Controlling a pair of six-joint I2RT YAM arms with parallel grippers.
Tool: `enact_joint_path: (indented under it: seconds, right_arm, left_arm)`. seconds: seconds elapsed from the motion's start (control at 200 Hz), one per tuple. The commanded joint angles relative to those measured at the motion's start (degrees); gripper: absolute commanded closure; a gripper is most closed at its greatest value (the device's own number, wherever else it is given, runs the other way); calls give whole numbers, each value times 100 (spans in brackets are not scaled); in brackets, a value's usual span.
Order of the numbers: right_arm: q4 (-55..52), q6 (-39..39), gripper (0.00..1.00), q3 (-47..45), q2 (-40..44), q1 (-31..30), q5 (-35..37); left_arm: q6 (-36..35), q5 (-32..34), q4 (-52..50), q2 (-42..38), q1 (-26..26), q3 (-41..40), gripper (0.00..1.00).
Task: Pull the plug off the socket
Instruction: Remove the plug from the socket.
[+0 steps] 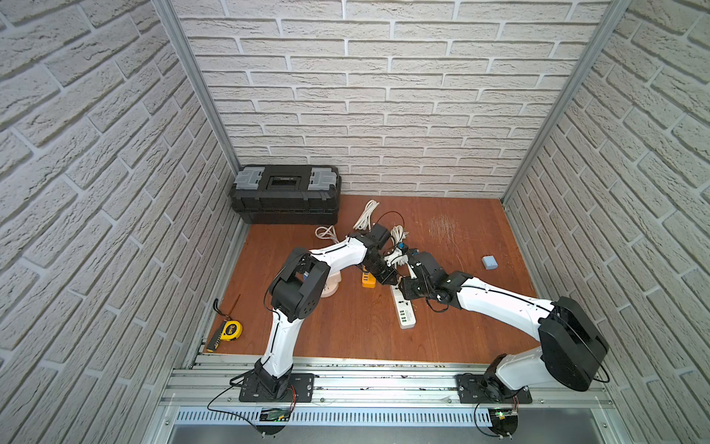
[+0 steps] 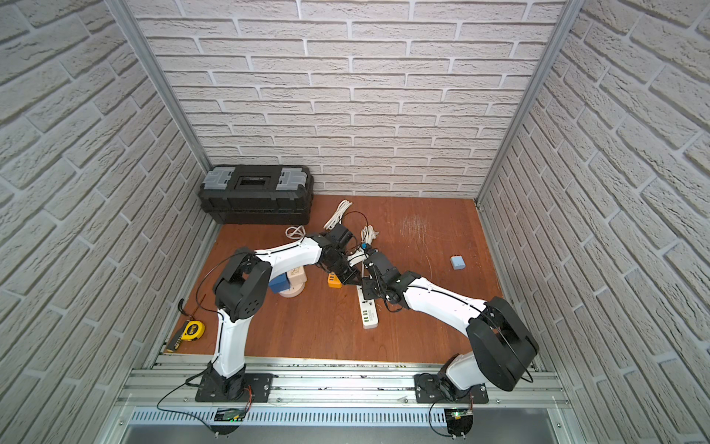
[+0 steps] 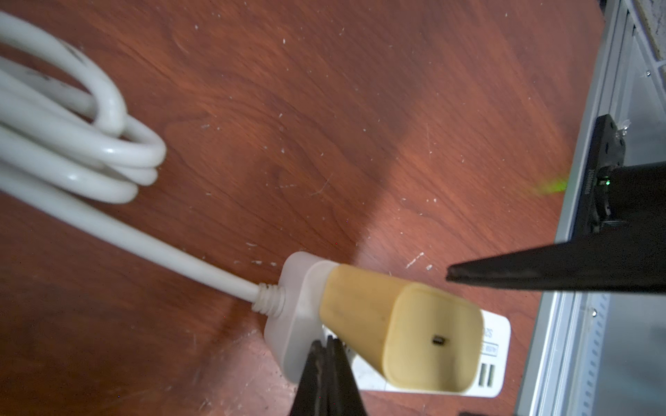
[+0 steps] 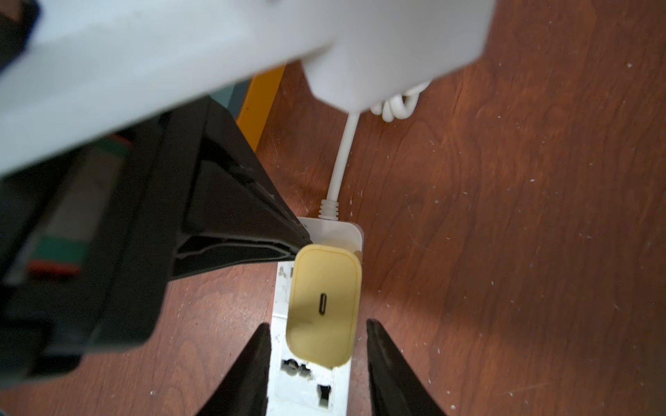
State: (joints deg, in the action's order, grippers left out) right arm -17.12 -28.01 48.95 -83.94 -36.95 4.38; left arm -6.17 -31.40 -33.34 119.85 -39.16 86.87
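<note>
Worktop (image 3: 324, 108): red-brown wood grain, smooth, low sheen, fine scratches and white specks. Plug (image 4: 324, 306): cream-yellow plastic, matt, smooth, a bit grubby. Socket strip (image 4: 306, 396): white plastic, semi-gloss, scuffed with dark marks. Cable (image 3: 72, 155): white plastic sheath, glossy. Right end effector (image 4: 318, 324): black plastic, matt, faintly grainy. Toolbox (image 1: 284, 200): black matt plastic, grey plastic lid trays. Walls (image 1: 384, 96): white brick pattern, rough. Front rail (image 1: 384, 380): bare metal, brushed.
</note>
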Motion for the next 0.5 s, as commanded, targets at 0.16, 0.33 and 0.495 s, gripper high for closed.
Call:
enact_joint_path:
  seconds: [0.16, 0.33, 0.495]
  right_arm:
    - [227, 33, 60, 146, -127, -179, 354]
    - [228, -32, 66, 125, -136, -313, 580]
    - [237, -123, 73, 120, -125, -440, 819]
  left_arm:
    - [-14, 725, -163, 503, 22, -307, 100]
    - [-15, 734, -161, 510, 29, -311, 100]
    - [-20, 758, -164, 517, 22, -311, 100]
